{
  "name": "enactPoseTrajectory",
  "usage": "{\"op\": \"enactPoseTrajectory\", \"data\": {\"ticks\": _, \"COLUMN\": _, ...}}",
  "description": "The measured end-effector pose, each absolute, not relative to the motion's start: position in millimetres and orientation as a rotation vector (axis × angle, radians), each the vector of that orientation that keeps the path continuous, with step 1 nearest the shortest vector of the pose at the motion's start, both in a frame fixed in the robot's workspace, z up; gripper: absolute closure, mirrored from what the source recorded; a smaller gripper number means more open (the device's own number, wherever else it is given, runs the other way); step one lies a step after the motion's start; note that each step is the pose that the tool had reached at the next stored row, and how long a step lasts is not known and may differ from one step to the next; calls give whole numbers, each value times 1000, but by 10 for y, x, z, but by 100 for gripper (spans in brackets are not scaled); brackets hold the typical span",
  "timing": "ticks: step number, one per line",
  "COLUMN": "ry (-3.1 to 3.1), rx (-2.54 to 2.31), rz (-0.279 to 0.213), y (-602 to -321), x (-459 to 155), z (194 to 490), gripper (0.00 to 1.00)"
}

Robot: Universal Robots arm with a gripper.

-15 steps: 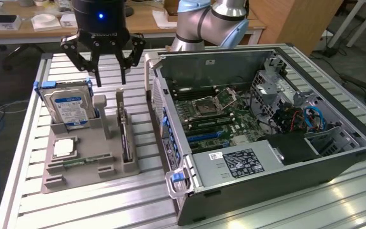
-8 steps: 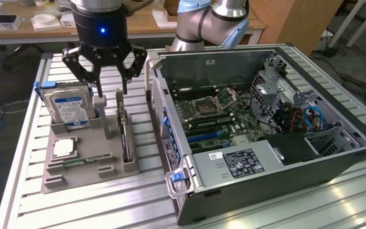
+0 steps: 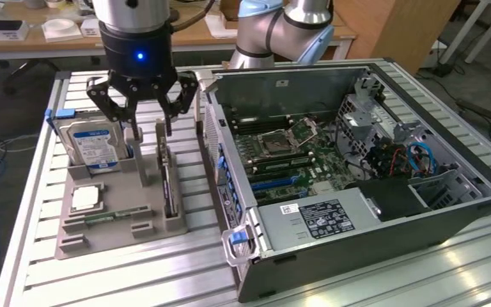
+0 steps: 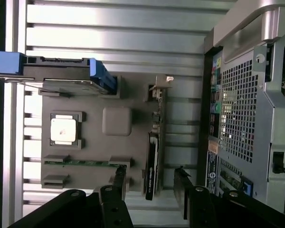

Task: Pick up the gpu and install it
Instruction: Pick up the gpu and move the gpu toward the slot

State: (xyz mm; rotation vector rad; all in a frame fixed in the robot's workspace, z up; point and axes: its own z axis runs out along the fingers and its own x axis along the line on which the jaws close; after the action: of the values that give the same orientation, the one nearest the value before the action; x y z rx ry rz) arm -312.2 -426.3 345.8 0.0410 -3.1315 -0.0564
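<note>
While the fingers hang wide open over the gpu, it looks light, stiff and fragile, so I'd pinch its top edge, off the components.

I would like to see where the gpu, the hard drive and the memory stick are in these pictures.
gpu point(image 4: 152, 166): wrist view, on the card's dark edge.
hard drive point(image 3: 92, 146): exterior view, on its blue-white label.
memory stick point(image 4: 80, 163): wrist view, middle of the green strip.
</note>
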Motion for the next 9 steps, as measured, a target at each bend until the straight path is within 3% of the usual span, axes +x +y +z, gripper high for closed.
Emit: {"op": "enactPoseTrajectory", "data": {"ticks": 9, "ry": -3132, "rx": 41, "rz": -57, "y": -4391, "x": -3122, "z": 3293, "gripper": 47}}
